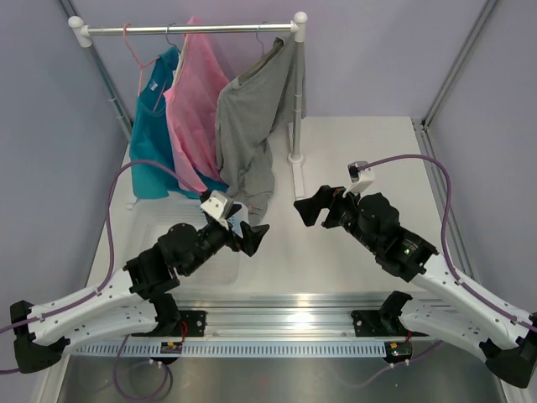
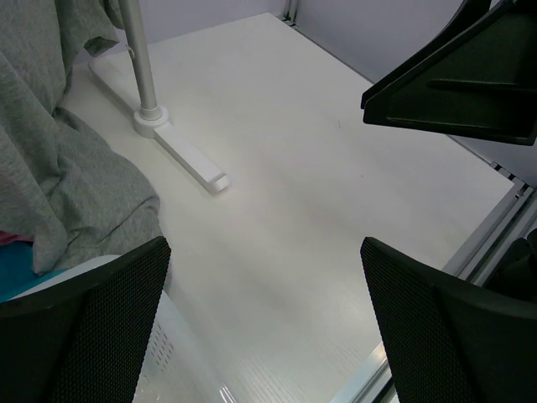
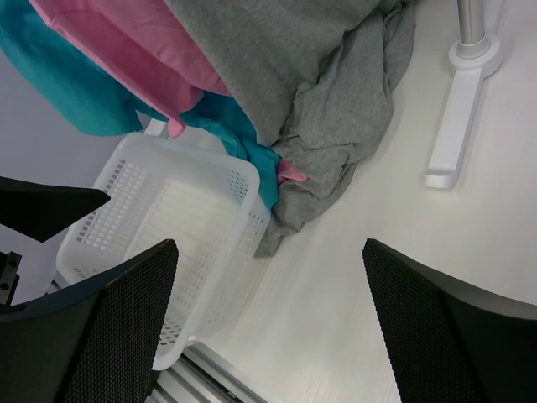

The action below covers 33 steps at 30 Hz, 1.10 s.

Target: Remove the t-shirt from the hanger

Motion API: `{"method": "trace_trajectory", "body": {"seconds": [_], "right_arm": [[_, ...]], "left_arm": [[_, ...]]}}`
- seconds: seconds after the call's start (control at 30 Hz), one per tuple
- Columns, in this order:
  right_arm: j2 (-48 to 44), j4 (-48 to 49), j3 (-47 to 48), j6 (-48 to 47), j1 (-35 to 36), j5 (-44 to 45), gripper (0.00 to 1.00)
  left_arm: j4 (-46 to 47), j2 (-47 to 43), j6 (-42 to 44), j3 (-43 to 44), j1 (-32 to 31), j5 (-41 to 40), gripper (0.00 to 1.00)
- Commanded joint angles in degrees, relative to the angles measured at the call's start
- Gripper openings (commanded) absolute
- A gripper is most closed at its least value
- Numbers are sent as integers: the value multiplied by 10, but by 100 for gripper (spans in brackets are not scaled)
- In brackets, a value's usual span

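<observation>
**Grey t-shirt (image 1: pixel 247 126) on its hanger (image 1: pixel 270 44), both arms raised and holding nothing**

Hung at the right end of the rail (image 1: pixel 189 29), close against the white rack post (image 1: pixel 298 92). Only a thin hook and a short piece of the hanger's shoulder showing above the collar, the remainder hidden under cloth. Draped crookedly, sagging leftward and down, with the lower end heaped on the tabletop (image 1: pixel 361 151) beside the post's long flat foot (image 2: pixel 189 155). Pressed on the left side against a pink garment (image 1: pixel 197 101), with a teal-blue garment (image 1: pixel 155 143) beyond that, both on the same rail.

Left fingers (image 2: pixel 92 336) spread wide, with nothing between them. Held high over the tabletop, just right of the heaped grey hem and apart from it. Pointed across bare tabletop toward the rack foot.

Right fingers (image 3: pixel 101 327) also spread wide and empty. Held above the tabletop near the near end of the rack foot, turned left toward the clothes and short of the t-shirt. Facing the left fingers across a gap, not touching them.

Under the teal-blue and pink hems, a white slotted basket (image 3: pixel 193 210) resting on the tabletop, with a fold of grey cloth lying along its right rim. Whether the cloth touches the rim or only overlaps it in view cannot be told.
</observation>
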Motion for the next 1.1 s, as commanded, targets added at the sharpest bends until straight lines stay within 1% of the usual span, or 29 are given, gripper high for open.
{"method": "trace_trajectory", "body": {"seconds": [0.0, 0.23, 0.3, 0.33, 0.37, 0.4, 0.43, 0.47, 0.53, 0.57, 0.63, 0.67, 0.7, 0.73, 0.77, 0.8, 0.83, 0.9, 0.93, 1.0, 1.07], "right_arm": [[-6, 14, 7, 1, -4, 24, 99], [-13, 14, 6, 1, -4, 21, 99], [-15, 17, 4, 1, -4, 20, 100], [-15, 18, 5, 0, -4, 15, 100], [-16, 22, 4, -3, -4, 7, 100], [-17, 25, 3, -9, -4, -3, 99], [-21, 34, -2, -30, -4, -36, 100], [-28, 62, -20, -49, -4, -73, 100], [-36, 91, -44, -53, -4, -88, 100], [-38, 97, -47, -56, -4, -91, 99], [-37, 98, -43, -68, -4, -94, 100], [-35, 85, -40, -73, -5, -90, 99], [-34, 77, -35, -78, -4, -81, 99], [-33, 72, -31, -80, -4, -78, 100], [-34, 68, -30, -81, -4, -76, 100], [-34, 68, -29, -80, -4, -77, 100], [-34, 70, -29, -80, -4, -82, 100], [-35, 77, -31, -78, -4, -110, 100], [-35, 81, -34, -76, -4, -111, 99], [-32, 92, -37, -73, -4, -132, 99], [-22, 90, -33, -74, -5, -138, 99]], "left_arm": [[43, -6, 6, 2, -3, 6, 99], [55, -6, -2, 3, -3, 15, 99], [52, -4, 4, 21, -3, 18, 99], [46, -1, 11, 52, -3, 12, 99], [33, 8, 20, 71, -3, -21, 99], [30, 15, 46, 89, -3, -43, 99], [29, 23, 57, 109, -3, -72, 99], [10, 44, 86, 154, -2, -130, 99], [9, 72, 140, 210, -2, -175, 99], [13, 86, 191, 266, -2, -215, 99], [25, 129, 254, 309, 1, -239, 99], [38, 144, 299, 344, 18, -238, 99], [34, 175, 302, 364, 38, -229, 99], [-9, 193, 291, 386, 62, -187, 99], [-36, 212, 251, 442, 121, -155, 99], [-63, 248, 232, 468, 149, -125, 99], [-94, 265, 214, 492, 194, -72, 99], [-107, 291, 200, 537, 220, -21, 99], [-120, 313, 202, 551, 228, 25, 99], [-155, 353, 210, 602, 243, 62, 99], [-172, 378, 209, 628, 266, 77, 97]]}}
